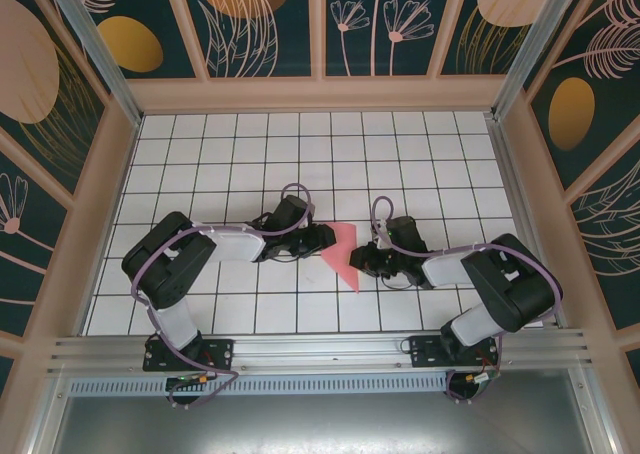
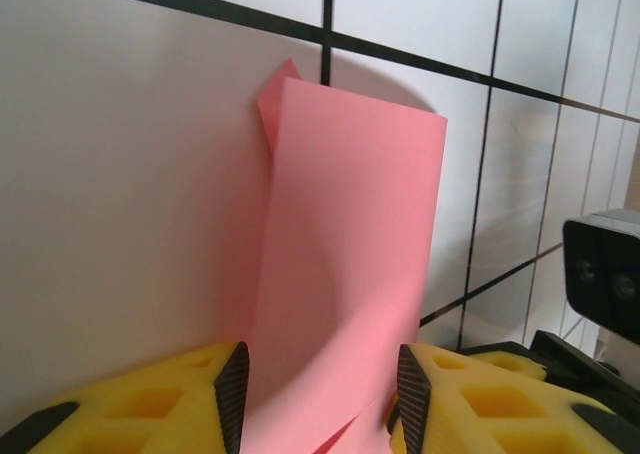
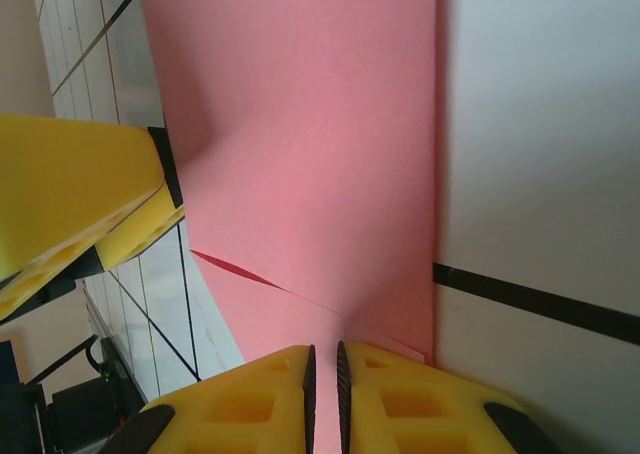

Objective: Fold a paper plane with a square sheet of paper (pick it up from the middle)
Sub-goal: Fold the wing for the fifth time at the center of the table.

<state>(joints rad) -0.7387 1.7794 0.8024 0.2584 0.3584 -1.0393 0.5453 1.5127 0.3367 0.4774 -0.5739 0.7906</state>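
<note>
**A:** Where is the paper (image 1: 343, 253) now?

**B:** It lies folded on the white tiled table (image 1: 250, 154), about midway between left and right and toward the near side. From above it is a pink triangle with its sharp tip pointing at the near edge. Both arms reach in and meet at it, one from each side.

**A:** What is the left gripper (image 1: 324, 238) doing?

**B:** It sits at the left edge of the paper. In its wrist camera the yellow fingers (image 2: 232, 386) are partly open. The pink strip runs between them and away toward the far side. A small folded corner sticks out at the strip's far left end. The paper fills the whole gap, but I can't tell whether it presses on either black pad.

**A:** And the right gripper (image 1: 361, 260)?

**B:** It is at the right edge of the paper, a little nearer than the left one. Its wrist view shows the two fingers pressed almost together, with only a thin slit between them. The paper runs straight down into that slit, so it looks pinched at the edge. A crease crosses the sheet just above the fingertips.

**A:** Are the two grippers close together?

**B:** They are very close. One yellow finger of the left gripper shows at the left of the right wrist view, just beside the paper.
</note>
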